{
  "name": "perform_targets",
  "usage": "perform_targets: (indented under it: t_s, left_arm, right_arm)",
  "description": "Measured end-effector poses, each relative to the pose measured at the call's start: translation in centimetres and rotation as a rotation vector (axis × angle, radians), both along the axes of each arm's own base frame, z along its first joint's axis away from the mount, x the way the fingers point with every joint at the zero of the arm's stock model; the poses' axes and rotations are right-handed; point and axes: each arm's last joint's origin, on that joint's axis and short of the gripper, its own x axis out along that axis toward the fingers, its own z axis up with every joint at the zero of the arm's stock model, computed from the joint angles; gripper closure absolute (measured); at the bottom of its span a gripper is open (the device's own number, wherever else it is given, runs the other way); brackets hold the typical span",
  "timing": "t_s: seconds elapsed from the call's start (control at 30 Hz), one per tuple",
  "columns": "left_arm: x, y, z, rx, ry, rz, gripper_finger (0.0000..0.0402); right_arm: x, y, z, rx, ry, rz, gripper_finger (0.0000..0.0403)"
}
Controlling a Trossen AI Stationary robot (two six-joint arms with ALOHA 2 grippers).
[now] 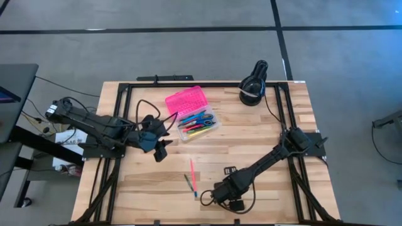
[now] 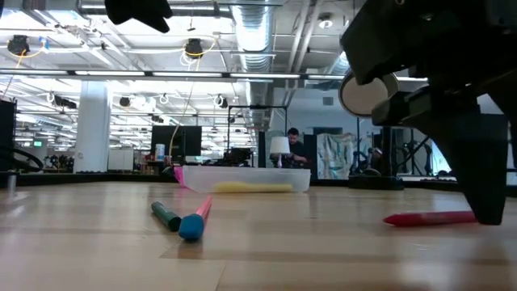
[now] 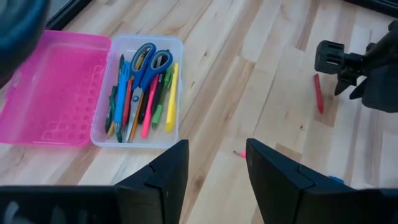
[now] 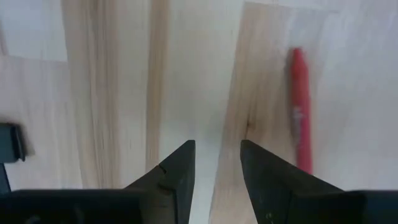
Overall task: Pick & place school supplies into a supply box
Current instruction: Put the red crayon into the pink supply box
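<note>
The supply box lies open at the table's far middle, its pink lid flat beside the clear base. The base holds several pens and blue-handled scissors. A pink pen with a blue cap and a dark green pen lie side by side on the table near the front. A red pen lies beside my right gripper, which is open, points down just above the wood and has nothing between its fingers. My left gripper hovers open, left of the box.
A black round device with a white label sits at the far right, a cable running from it. Black frame rails run along the table's left and right sides. Bare wood lies between the box and the loose pens.
</note>
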Motion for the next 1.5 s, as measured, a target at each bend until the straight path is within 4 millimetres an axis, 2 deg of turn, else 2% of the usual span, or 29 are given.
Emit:
perform_targets:
  t_s: [0.2,0.57,0.9,1.1,1.33,1.5]
  left_arm:
    - [0.0,-0.1,0.0,0.015,-0.006,0.006,0.0248]
    - [0.0,0.0,0.1,0.033,-0.013,0.024,0.0248]
    - [-0.1,-0.1,0.0,0.02,-0.018,0.034,0.0248]
    - [-0.2,-0.6,0.0,0.03,-0.021,0.029,0.0248]
    - [0.5,-1.3,-1.0,0.05,0.021,0.029,0.0248]
    - [1.2,-1.9,-1.9,0.042,0.056,0.027,0.0248]
  right_arm:
    - [0.1,-0.8,0.4,-0.076,0.005,-0.015,0.0281]
    - [2.3,-4.1,0.6,-0.169,-0.077,-0.035,0.0281]
    - [3.3,-6.7,0.1,-0.107,-0.053,0.008,0.0281]
    - [2.8,-7.1,-0.8,-0.1,-0.019,0.039,0.0281]
    - [2.3,-7.4,-1.4,-0.108,-0.011,0.006,0.0282]
    - [2.4,-7.6,-1.6,-0.106,-0.008,-0.066,0.0307]
